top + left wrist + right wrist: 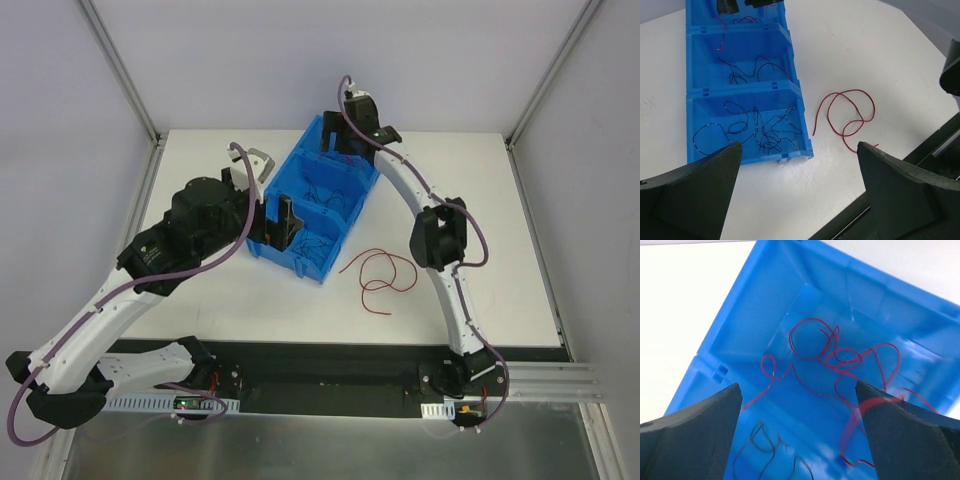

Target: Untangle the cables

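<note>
A blue three-compartment bin (345,228) stands mid-table. In the left wrist view its near compartment holds a tangle of black wires (758,131), the middle one a black strand (752,70), the far one red wire (742,21). A loose red wire (380,275) lies curled on the table right of the bin and also shows in the left wrist view (845,115). My left gripper (283,224) is open and empty above the bin's near corner (799,146). My right gripper (335,135) is open over the far compartment (797,387), above red wires (840,357). A blurred red strand (875,405) crosses its right finger.
The bin's blue wall (740,320) rises to the left below the right gripper, and a black strand (765,450) lies lower in that view. White table (220,290) shows left of the bin. The black front rail (330,365) runs along the near edge.
</note>
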